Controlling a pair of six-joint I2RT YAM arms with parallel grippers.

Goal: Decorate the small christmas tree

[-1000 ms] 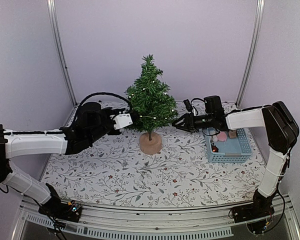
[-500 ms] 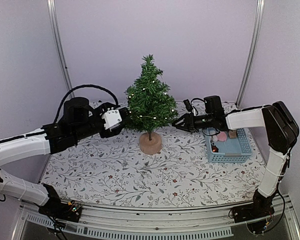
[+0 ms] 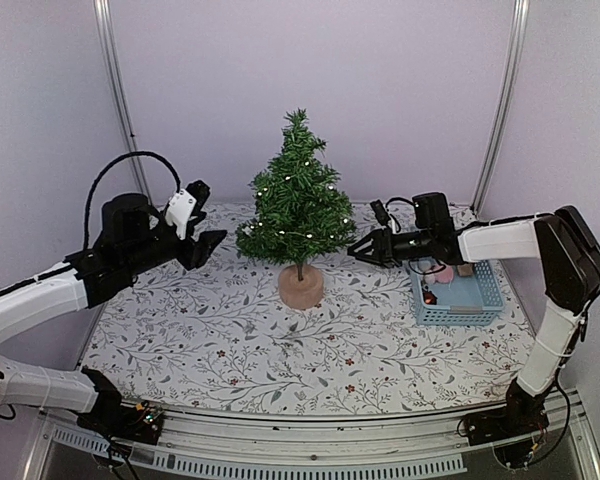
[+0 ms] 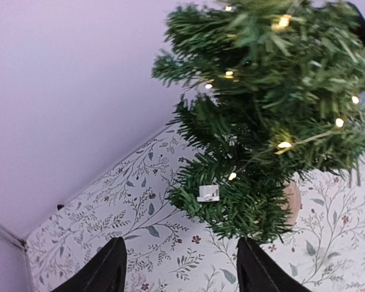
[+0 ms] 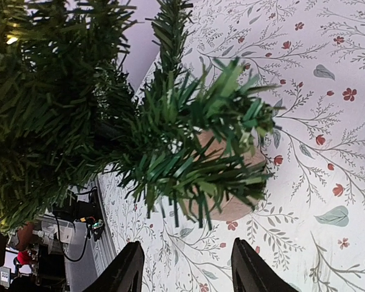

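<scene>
Blue basket [image 3: 458, 296] is sitting rightward; small christmas tree [image 3: 298, 205] is standing upright between left gripper [image 3: 205, 215] and right gripper [image 3: 358, 249], jaws gaping empty.

The scene is seen from above and behind the arm bases [image 3: 125, 418] by the top view, faced toward the back wall [image 3: 380, 100]. The small christmas tree [image 3: 298, 200] is viewed closely from its left by the left wrist camera, and very closely from its right by the right wrist camera, rolled sideways. Tree and patterned tabletop [image 3: 230, 340] are shared by all three
</scene>
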